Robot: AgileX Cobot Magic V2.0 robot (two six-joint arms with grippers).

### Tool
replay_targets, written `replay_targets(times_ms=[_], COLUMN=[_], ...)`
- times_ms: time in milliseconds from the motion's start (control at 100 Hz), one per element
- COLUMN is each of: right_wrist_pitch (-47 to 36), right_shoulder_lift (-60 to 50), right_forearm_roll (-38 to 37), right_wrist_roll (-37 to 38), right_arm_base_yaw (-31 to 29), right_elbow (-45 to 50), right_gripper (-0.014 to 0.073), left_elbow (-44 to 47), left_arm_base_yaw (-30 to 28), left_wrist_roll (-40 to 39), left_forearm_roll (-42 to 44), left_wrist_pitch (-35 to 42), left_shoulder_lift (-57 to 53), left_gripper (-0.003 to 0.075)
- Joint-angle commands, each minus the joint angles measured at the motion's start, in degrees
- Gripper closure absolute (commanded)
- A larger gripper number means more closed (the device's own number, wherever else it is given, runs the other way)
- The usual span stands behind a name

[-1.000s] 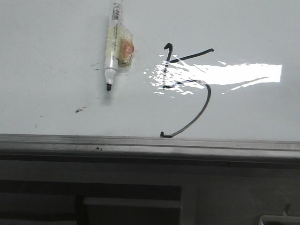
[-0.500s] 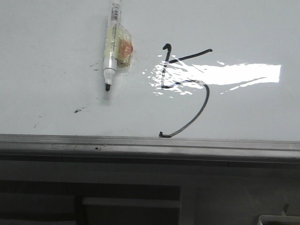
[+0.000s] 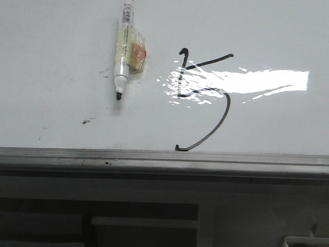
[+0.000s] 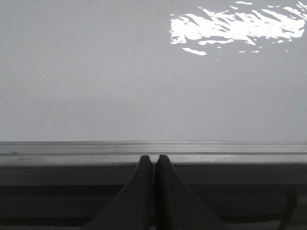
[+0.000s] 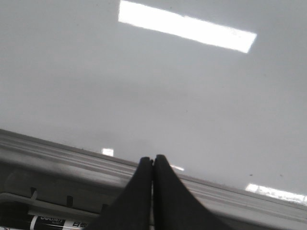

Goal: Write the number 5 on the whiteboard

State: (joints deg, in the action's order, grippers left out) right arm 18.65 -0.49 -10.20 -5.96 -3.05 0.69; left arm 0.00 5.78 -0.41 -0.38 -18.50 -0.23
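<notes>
The number 5 (image 3: 226,110) is drawn in thin black line on the whiteboard (image 3: 56,46), right of centre, its belly ending at the grey edge rail (image 3: 154,157). A marker (image 3: 123,49) with a white and clear body lies on the board left of the figure, uncapped, dark tip toward the rail. Neither gripper shows in the front view. My left gripper (image 4: 153,159) is shut and empty, its tips over the rail in the left wrist view. My right gripper (image 5: 153,159) is shut and empty, over the rail (image 5: 72,158) in the right wrist view.
Bright glare (image 3: 257,81) lies across the figure's upper part. Small dark smudges (image 3: 87,121) mark the board's left. A second marker's label (image 5: 53,223) shows below the rail in the right wrist view. Dark frame parts (image 3: 144,221) sit under the rail.
</notes>
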Motion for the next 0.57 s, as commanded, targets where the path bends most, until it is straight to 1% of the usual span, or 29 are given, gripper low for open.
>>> replay_targets(times_ms=[0, 560], right_wrist_pitch=[-1.4, -1.1], right_shoulder_lift=[-1.1, -1.1], right_forearm_roll=[-1.4, -1.4], right_wrist_roll=[0.1, 0.1], right_arm_base_yaw=[-0.3, -0.3], right_elbow=[1.3, 1.3], right_gripper=[0.0638, 0.0637], left_elbow=[1.3, 1.3], left_arm_base_yaw=[-0.2, -0.2], left_wrist_roll=[-0.6, -0.6], left_forearm_roll=[-0.3, -0.3], left_wrist_pitch=[4.3, 4.3], left_shoulder_lift=[-1.4, -1.4], left_gripper=[0.0741, 0.0741])
